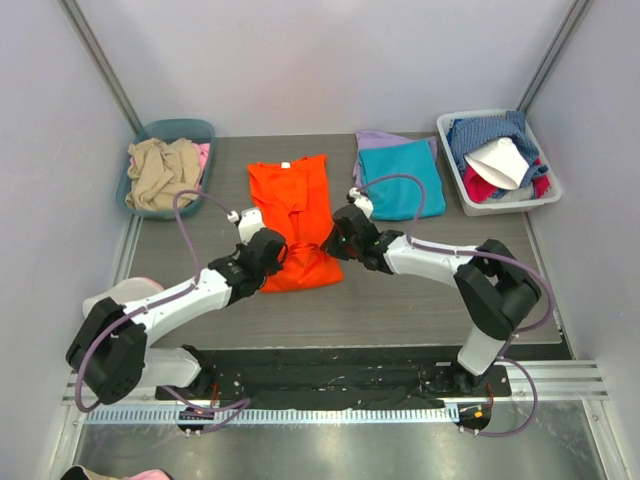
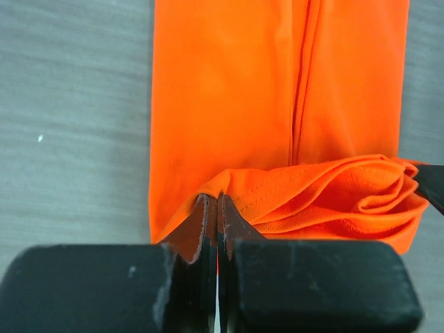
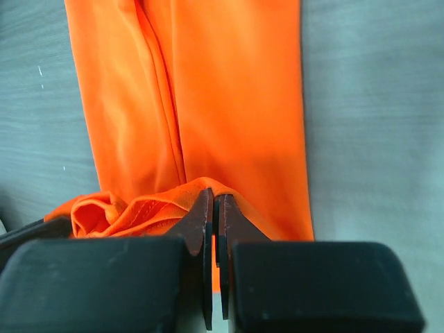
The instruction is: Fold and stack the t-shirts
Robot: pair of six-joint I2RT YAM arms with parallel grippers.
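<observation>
1 orange tee, pinched: L gripper; R gripper

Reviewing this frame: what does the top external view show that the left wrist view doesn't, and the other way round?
Top external only: the teal t-shirt lying on the lavender t-shirt, plus the teal bin and white bin of clothes. Left wrist only: the left gripper close up, jaws pinched shut on a bunched hem. Both: the orange t-shirt, narrowed into a long strip.
</observation>
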